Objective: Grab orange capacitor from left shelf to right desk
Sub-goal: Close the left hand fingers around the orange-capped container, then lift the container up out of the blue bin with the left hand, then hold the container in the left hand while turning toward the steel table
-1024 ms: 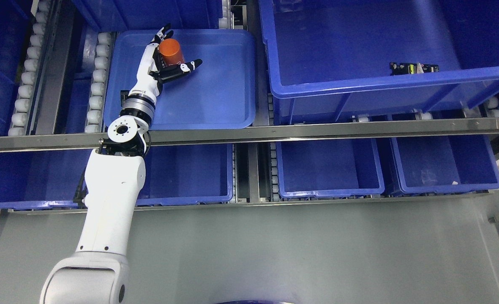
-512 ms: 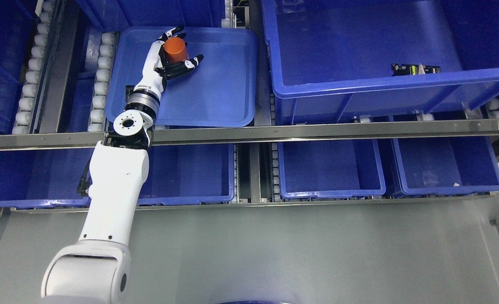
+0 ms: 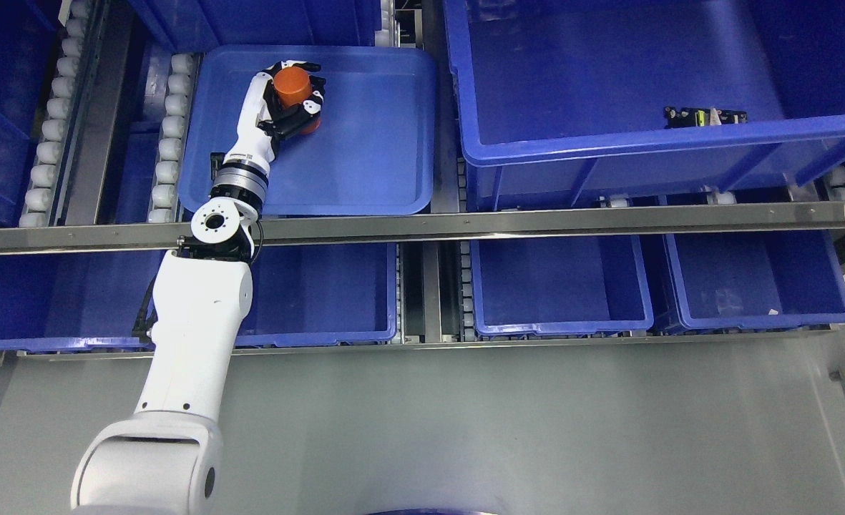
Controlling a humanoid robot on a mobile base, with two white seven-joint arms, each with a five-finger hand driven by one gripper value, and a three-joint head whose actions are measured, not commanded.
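Observation:
An orange cylindrical capacitor stands in a shallow blue tray on the upper shelf, at the upper left of the head view. My left hand reaches over the shelf rail into the tray. Its black and white fingers are curled around the capacitor's sides. The middle of the capacitor is hidden by the fingers. My right arm does not show.
A large blue bin holding a small black and yellow part stands to the right of the tray. A steel rail crosses in front. Several blue bins sit on the lower shelf. White rollers run at the left.
My left hand's fingers have closed around the orange capacitor; the thumb, stretched out to the right before, now wraps it. The camera shifted slightly at first.

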